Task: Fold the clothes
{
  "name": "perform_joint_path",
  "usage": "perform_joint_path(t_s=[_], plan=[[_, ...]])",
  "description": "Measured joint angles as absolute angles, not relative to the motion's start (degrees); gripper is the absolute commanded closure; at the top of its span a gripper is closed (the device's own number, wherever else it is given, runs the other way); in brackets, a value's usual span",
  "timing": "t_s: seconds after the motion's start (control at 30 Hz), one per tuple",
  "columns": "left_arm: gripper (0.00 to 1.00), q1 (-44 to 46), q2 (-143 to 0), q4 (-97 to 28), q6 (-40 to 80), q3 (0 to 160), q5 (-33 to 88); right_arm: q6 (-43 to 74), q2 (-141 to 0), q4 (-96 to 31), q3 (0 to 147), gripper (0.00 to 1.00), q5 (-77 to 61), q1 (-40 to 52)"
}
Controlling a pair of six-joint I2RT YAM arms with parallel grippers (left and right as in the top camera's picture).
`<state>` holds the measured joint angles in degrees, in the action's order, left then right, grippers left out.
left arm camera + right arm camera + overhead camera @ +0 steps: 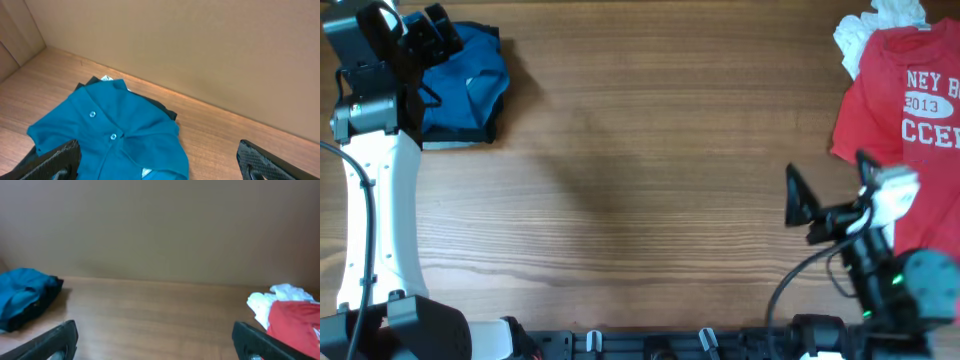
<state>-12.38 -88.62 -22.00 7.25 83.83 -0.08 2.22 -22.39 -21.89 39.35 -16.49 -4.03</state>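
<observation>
Right gripper (830,183), jaws wide, near red T-shirt (885,95); print "2013", maybe "SOCCER".

White lettering on the red T-shirt (880,95) — "NEY B", "2013", "CCE" — partial at the frame edge

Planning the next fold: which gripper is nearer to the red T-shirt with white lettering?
Right. The right gripper hangs open at the red T-shirt's near left edge; the left gripper is open across the wooden table, over the crumpled blue buttoned shirt.
</observation>
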Motion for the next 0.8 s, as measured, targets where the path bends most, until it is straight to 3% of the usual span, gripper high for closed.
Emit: perform_joint_path(t_s=[0.1, 0.33, 0.8], plan=[[0.00, -12.38, -88.64, -21.91, 7.25, 83.83, -0.05, 2.24, -12.03, -16.10, 25.36, 0.00, -16.56, -3.99], [0.00, -12.38, -88.64, -21.91, 7.25, 83.83, -0.08, 2.68, -4.10, -4.21, 10.22, 0.00, -16.91, -1.48], [0.00, -12.38, -88.64, -21.89, 7.25, 83.83, -0.08, 2.72, -1.10, 1.26, 0.38, 0.01, -16.88, 0.73]])
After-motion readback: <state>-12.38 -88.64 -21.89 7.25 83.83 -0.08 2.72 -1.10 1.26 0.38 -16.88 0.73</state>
